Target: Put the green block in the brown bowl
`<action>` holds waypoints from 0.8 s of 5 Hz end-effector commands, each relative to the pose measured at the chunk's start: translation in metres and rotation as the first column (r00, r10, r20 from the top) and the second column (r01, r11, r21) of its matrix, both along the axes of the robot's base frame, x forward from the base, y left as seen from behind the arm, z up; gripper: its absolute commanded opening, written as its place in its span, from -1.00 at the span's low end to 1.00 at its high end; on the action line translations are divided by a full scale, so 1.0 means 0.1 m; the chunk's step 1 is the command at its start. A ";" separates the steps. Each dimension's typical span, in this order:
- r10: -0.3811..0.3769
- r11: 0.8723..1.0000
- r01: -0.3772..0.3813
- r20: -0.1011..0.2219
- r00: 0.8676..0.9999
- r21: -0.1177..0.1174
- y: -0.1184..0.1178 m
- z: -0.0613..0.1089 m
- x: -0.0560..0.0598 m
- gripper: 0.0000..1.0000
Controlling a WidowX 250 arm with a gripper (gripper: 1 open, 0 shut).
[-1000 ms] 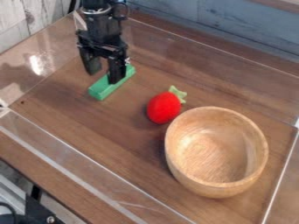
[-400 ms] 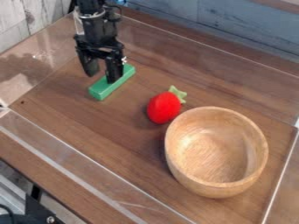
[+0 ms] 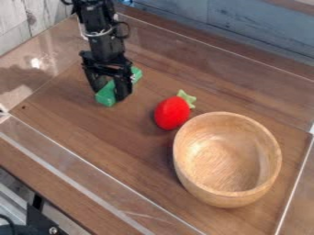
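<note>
In the upper left of the frame the green block [image 3: 116,87] lies flat on the table [image 3: 86,156], its long axis running lower left to upper right. The gripper [image 3: 112,88] — jaws spread — now straddles it, having dropped lower than before. The bowl [image 3: 227,158] sits lower right — unmoved.

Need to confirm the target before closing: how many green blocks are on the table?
1. The green block lies at the left of the table, between the open gripper's fingers and partly hidden by them. The strawberry toy has only a green top. No others visible.
</note>
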State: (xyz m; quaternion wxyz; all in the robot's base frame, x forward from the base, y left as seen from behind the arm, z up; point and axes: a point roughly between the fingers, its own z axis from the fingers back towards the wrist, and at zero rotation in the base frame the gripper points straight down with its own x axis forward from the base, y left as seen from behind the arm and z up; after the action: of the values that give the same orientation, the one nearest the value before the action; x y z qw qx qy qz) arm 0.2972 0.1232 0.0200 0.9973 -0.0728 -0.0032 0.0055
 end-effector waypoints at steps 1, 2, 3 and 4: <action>0.060 0.998 -0.061 0.040 0.997 0.020 -0.01 0.23 0.07 1.00; 0.124 0.992 -0.124 0.034 0.992 0.020 -0.03 0.32 0.10 1.00; 0.094 0.995 -0.095 0.032 0.995 0.022 0.01 0.44 0.18 1.00; 0.061 0.998 -0.062 0.028 0.998 0.033 0.04 0.51 0.24 1.00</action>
State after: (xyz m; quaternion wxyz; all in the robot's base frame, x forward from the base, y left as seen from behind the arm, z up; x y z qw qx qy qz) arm 0.3120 0.1241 0.0489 0.9964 -0.0720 0.0153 0.0419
